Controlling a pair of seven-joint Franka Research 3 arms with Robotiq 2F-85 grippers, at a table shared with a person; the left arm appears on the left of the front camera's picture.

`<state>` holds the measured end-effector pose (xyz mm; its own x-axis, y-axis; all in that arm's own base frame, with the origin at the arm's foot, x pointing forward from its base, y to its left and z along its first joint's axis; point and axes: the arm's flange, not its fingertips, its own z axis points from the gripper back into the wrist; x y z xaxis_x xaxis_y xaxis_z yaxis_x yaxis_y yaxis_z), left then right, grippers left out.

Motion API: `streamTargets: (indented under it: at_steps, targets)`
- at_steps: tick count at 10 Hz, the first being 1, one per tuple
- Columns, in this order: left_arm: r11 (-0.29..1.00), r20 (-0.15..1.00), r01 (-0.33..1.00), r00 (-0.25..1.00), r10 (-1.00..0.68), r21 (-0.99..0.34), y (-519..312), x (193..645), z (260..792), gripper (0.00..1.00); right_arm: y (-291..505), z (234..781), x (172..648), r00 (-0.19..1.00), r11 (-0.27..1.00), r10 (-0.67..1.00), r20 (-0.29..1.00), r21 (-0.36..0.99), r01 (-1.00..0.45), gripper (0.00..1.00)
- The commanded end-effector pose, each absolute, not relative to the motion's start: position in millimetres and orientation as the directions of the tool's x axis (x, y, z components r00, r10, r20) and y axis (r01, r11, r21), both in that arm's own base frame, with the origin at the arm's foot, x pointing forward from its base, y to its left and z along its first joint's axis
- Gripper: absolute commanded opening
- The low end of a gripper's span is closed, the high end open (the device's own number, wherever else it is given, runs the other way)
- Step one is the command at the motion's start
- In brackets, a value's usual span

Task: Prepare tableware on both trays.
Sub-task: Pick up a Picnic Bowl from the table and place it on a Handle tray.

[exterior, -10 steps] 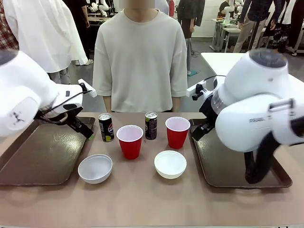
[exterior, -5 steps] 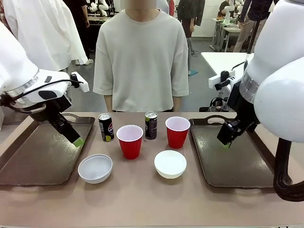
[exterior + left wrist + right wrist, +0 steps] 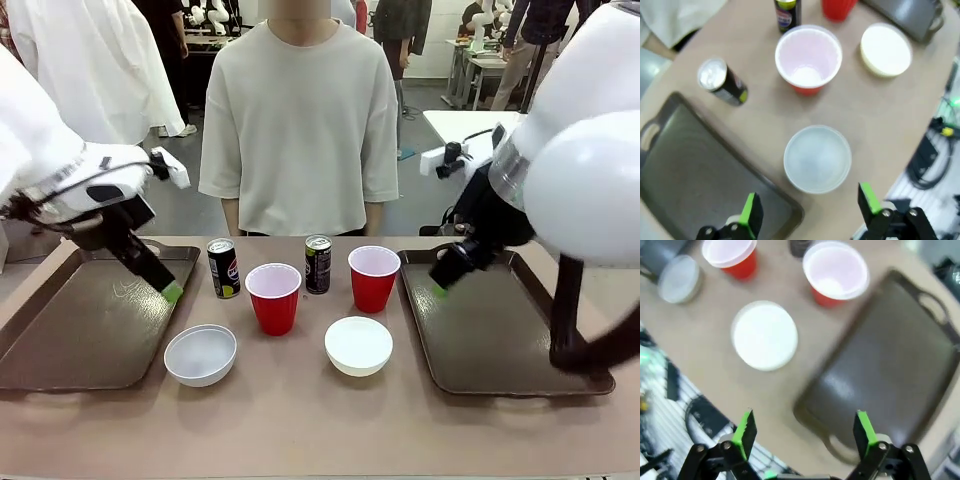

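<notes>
Brown trays (image 3: 80, 330) (image 3: 490, 340) flank the cups (image 3: 274, 305) (image 3: 373, 285) — claws (image 3: 809, 205) (image 3: 805, 427) agape.

Two white robot arms reach in from opposite sides. The left arm slants down toward the middle, and the left hand (image 3: 171, 292) points downward with its green-padded fingers (image 3: 751, 216) spread wide, holding nothing. The right arm bends over from above, and the right hand (image 3: 441, 288) also hangs empty, fingers apart.
</notes>
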<state>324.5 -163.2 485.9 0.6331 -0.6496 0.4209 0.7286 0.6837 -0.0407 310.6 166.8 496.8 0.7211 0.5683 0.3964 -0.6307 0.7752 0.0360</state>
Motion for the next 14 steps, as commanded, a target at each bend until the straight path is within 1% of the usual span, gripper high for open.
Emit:
streamTargets:
  at_steps: [1,2,3,4,5,6,8,9,11,14]
  targets:
    - [0.563,0.587,0.772,0.611,-0.531,-0.294,-133,329,506,1.0,141,509,334,0.728,0.62,0.451,0.517,0.404,-0.672,1.0]
    - [0.479,0.662,0.784,0.604,-0.444,-0.394,-117,332,506,1.0,119,516,334,0.749,0.586,0.348,0.564,0.493,-0.643,1.0]
    - [0.388,0.701,0.778,0.621,-0.351,-0.495,-99,336,505,1.0,100,517,332,0.765,0.558,0.256,0.591,0.556,-0.616,1.0]
    - [0.295,0.71,0.759,0.65,-0.273,-0.581,-80,337,493,1.0,73,515,323,0.784,0.523,0.194,0.589,0.614,-0.591,1.0]
    - [0.26,0.702,0.738,0.674,-0.23,-0.623,-63,337,486,1.0,50,514,310,0.802,0.514,0.18,0.57,0.64,-0.571,1.0]
    - [0.249,0.688,0.72,0.693,-0.216,-0.648,-46,335,482,1.0,32,514,293,0.82,0.518,0.199,0.536,0.653,-0.552,1.0]
    - [0.309,0.655,0.658,0.744,-0.131,-0.686,-13,327,481,1.0,8,515,263,0.849,0.583,0.235,0.474,0.63,-0.513,1.0]
    - [0.314,0.634,0.633,0.765,-0.112,-0.708,4,330,478,1.0,-3,514,257,0.859,0.588,0.232,0.456,0.638,-0.497,1.0]
    - [0.313,0.588,0.597,0.798,-0.135,-0.738,28,325,470,1.0,-26,510,247,0.875,0.598,0.207,0.437,0.651,-0.467,1.0]
    - [0.405,0.54,0.527,0.837,-0.095,-0.747,44,312,470,1.0,-54,502,241,0.896,0.602,0.13,0.425,0.684,-0.412,1.0]
